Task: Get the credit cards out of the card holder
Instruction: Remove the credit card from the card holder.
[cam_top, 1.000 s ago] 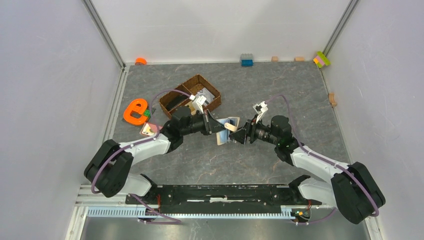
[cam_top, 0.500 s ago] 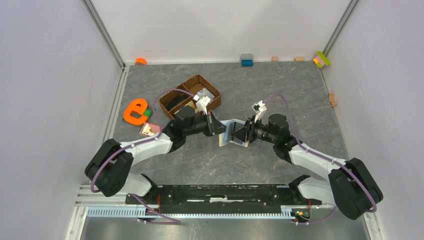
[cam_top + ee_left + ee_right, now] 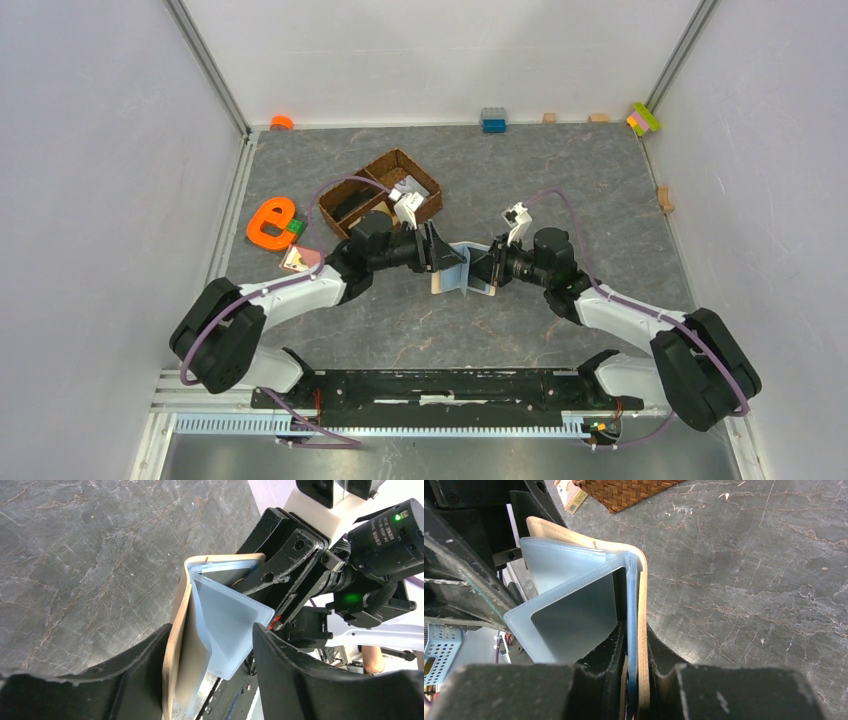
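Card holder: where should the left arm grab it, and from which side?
On the card holder, take the free beige cover, edge-on, from the side opposite the right gripper. It stands open in a V: the right jaws pinch the other cover and the clear sleeves fan between.

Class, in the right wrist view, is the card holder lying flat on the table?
No: the card holder is open and upright, its beige cover pinched in the right gripper.
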{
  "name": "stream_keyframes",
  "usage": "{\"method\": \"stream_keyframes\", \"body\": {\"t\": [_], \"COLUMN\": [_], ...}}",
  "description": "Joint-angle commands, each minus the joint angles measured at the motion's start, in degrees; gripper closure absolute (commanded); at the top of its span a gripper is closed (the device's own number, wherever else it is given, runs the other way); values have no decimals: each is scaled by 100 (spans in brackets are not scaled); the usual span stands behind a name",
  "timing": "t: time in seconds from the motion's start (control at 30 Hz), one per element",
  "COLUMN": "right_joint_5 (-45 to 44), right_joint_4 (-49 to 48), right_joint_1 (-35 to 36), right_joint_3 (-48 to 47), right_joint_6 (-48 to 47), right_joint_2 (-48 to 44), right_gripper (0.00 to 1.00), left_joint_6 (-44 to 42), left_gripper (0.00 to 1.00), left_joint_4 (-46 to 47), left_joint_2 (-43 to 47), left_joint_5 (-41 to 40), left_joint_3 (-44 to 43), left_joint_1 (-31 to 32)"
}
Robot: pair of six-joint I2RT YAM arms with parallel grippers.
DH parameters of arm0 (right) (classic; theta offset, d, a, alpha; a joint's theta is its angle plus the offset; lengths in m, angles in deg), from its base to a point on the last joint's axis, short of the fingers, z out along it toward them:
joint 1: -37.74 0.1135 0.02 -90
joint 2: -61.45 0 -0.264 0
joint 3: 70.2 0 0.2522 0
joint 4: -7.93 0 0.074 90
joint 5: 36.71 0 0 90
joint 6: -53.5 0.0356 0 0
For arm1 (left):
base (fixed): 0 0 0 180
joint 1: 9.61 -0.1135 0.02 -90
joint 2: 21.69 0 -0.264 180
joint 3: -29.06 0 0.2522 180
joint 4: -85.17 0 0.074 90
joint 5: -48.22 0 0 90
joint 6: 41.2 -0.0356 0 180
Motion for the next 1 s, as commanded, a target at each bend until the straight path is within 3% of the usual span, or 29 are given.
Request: {"method": "stream_keyframes", "body": {"t": [0.0,0.2,0.4,0.5,0.63,0.8,0.97], "right_joint_5": [46,171,207,218,219,272,352], "right_joint_4": [-177,-256,-247,-248,-231,-212,-178], "right_joint_1": [-49,-101,-120,-124,-128,-183,-341], "right_joint_3": [-214,-196,-197,-211,-210,-214,-180], "right_joint_6": [90,200,227,231,227,246,290], "right_joint_2": [70,145,189,190,182,173,101], "right_gripper": [89,90,90,90,91,91,92], "left_joint_6": [-346,-723,-1206,-1358,-1345,-1312,-822], "left_gripper": [32,30,2,1,18,32,41], "left_joint_4": [-218,-873,-1635,-2047,-2187,-2227,-1769], "left_joint_2": [105,16,-23,-156,-289,-200,-231], "left_joint_5": [-70,-465,-1138,-1489,-1582,-1425,-544], "left_joint_3": [-245,-540,-896,-1139,-1247,-1234,-959], "left_joint_1": [54,288,672,821,824,701,127]}}
